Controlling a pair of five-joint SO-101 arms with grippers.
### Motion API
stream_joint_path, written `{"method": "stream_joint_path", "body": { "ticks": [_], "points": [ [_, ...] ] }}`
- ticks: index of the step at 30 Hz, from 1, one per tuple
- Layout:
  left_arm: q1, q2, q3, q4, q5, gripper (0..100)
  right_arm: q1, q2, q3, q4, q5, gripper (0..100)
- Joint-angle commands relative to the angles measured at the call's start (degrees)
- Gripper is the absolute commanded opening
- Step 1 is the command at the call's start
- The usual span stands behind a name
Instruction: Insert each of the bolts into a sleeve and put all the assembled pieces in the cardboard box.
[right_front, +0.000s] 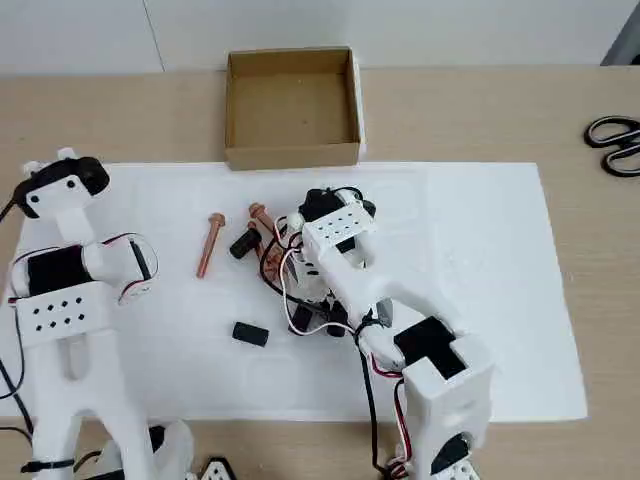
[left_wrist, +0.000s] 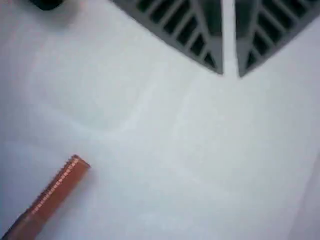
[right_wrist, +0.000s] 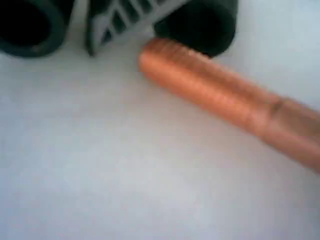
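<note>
At twelve o'clock on the worktop (right_front: 480, 110) sits the cardboard box (right_front: 290, 155), open side up, touching the far edge of a white sheet (right_front: 480, 300). One bolt (right_front: 209, 245) lies loose on the sheet, at nine o'clock from the right gripper (right_wrist: 117, 22), with its head toward the box. A second bolt (right_front: 260, 214) lies just beside that gripper, and a black sleeve (right_front: 245, 243) rests between the two bolts. Whether the right gripper is released or clenched I cannot tell. A second sleeve (right_front: 251, 333) lies alone at six o'clock from the first, well apart. The left gripper (left_wrist: 231, 70) hangs over the sheet on the nine o'clock side, all but clenched and grasping nothing, near the loose bolt's threaded end. Scissors (right_front: 612, 145) lie at two o'clock, off the sheet.
</note>
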Motion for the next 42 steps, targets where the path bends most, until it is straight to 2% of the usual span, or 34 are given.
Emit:
{"method": "stream_joint_path", "body": {
  "ticks": [1,5,7,13,22,24,27,30,37,42],
  "points": [
    [-0.2,-0.2,-2.8,0.2,0.1,1,0.1,0.1,0.2,3.5,-0.1,31.0],
    [-0.1,-0.2,-2.8,0.2,0.1,1,0.1,0.1,0.2,2.9,0.0,17.1],
    [-0.1,-0.2,-2.8,0.2,0.1,1,0.1,0.2,0.2,2.9,0.0,13.2],
    [-0.1,-0.2,-2.7,0.2,0.1,1,1.2,0.3,0.2,2.9,0.0,13.0],
    [0.0,-0.2,-2.7,0.2,0.1,1,8.0,0.5,0.2,3.4,0.0,12.8],
    [0.0,-0.2,-2.7,0.2,0.1,1,9.5,0.3,0.2,3.5,0.0,9.9],
    [0.0,-0.2,-2.7,0.2,0.1,1,12.0,0.1,0.2,3.5,0.0,0.0],
    [0.1,-0.3,-2.7,0.2,-0.1,1,14.0,0.0,0.2,3.6,0.0,0.6],
    [0.2,-0.3,-2.7,0.2,-0.3,1,14.0,-1.5,0.1,11.0,0.1,0.4],
    [0.2,-0.3,-2.8,0.2,-0.4,1,13.9,-10.2,0.1,11.6,0.1,0.4]
  ]
}}
